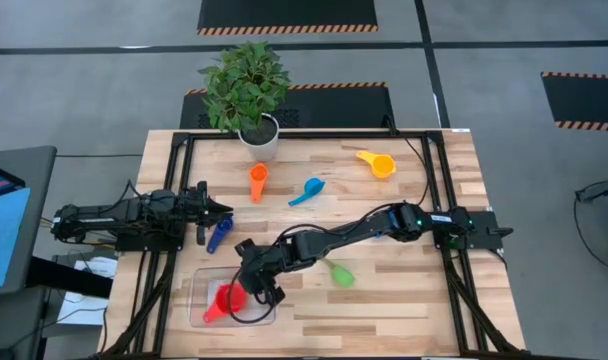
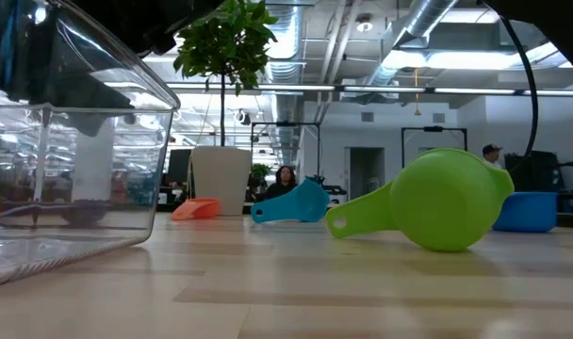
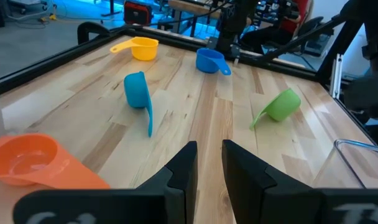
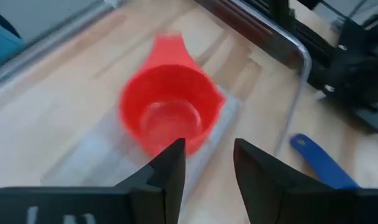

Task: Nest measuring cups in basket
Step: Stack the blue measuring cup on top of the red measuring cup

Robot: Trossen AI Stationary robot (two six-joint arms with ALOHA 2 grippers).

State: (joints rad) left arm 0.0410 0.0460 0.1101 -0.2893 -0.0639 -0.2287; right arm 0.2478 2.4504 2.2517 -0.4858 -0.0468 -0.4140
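The basket (image 1: 196,290), a clear tray, sits near the table's near-left corner. The red cup (image 1: 226,298) stands upright inside it (image 4: 170,112), handle pointing away from my fingers. My right gripper (image 1: 264,293) hovers open just beside the cup's rim (image 4: 209,155). My left gripper (image 1: 227,210) waits nearly closed at the left edge (image 3: 209,155). On the wood lie the dark blue cup (image 1: 217,236), orange cup (image 1: 257,182), light blue cup (image 1: 306,192), yellow cup (image 1: 377,163) and green cup (image 1: 340,273). The blue cup (image 3: 211,60) is hidden under my right arm in the high view.
A white plant pot (image 1: 259,135) stands at the far edge, behind the orange cup. A black frame runs round the table top. People show in the room beyond. Bare wood lies to the right of the green cup (image 2: 447,198).
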